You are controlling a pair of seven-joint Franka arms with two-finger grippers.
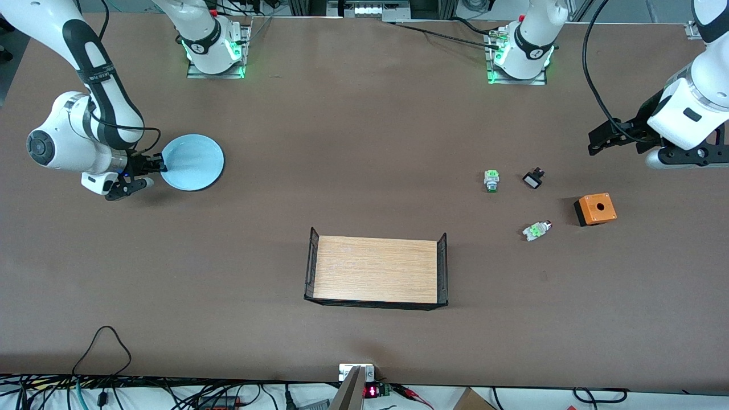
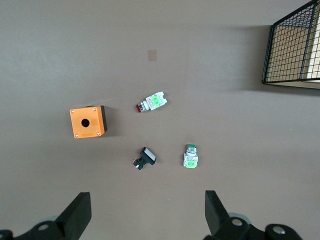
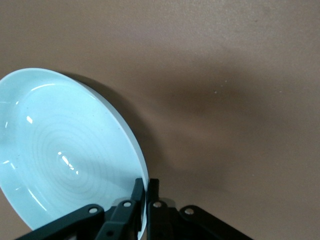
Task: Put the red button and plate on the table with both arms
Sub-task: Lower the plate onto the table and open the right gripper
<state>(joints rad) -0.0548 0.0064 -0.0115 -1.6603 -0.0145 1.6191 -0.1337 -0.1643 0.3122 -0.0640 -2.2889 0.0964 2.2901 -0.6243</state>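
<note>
Pale blue plate (image 1: 192,162) holds nothing — right gripper (image 1: 155,165) pinches its rim; left gripper (image 1: 612,140) hangs wide apart.

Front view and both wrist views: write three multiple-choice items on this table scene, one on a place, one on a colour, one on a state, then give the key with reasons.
1. Where does the red button lie?
A. on the shelf
B. on the table, nearer the front camera than the black switch
C. on the plate

2. What colour is the box with a round hole on top?
A. orange
B. blue
C. white

3. How does the right gripper stand?
A. wide open over the shelf
B. shut on the plate rim
C. holding a button

Key: 1 B, it rests on bare tabletop lower in the front view than the switch. 2 A, its top face is orange. 3 B, the right wrist view shows both fingers pinching the rim.
</note>
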